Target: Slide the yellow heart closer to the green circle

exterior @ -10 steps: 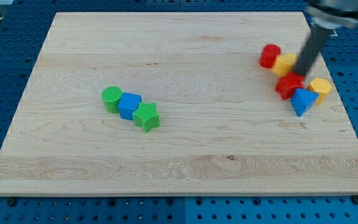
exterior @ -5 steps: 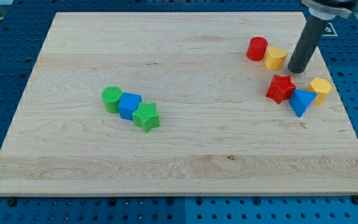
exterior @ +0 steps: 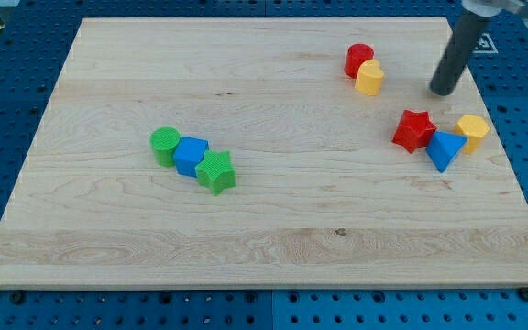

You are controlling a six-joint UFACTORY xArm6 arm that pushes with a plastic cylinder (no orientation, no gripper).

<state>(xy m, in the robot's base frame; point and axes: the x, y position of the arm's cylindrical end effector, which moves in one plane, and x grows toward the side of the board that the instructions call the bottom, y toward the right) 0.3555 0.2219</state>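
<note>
The yellow heart (exterior: 369, 79) sat near the view's top right of the wooden board (exterior: 273, 229), touching the red cylinder (exterior: 358, 60) just above and to the view's left of it, while my tip (exterior: 443, 93) rested on the board to the heart's right, clear of every block. The arm carried no pincer at all, only the straight dark rod, so there was nothing to be spread or pressed shut. The green circle (exterior: 164, 145) lay well apart, toward the view's left of centre, touching a blue block (exterior: 191, 156) that in turn touched a green star (exterior: 216, 172). The heart looked like a small, rigid, light piece that should slide readily on the smooth wood, and also spin or slip off the rod if pushed off-centre; there is no taking hold of it, so the contact seemed best placed on its upper right flank, square against its middle and opposite the circle. The red cylinder seemed likely to ride along with it. Its outline was too small to read surely: the long axis appeared to run roughly top to bottom in the view, but which way the point faced could not be told. A red star (exterior: 414, 129), a blue triangle (exterior: 445, 149) and a second yellow block (exterior: 473, 131) clustered below the rod.
</note>
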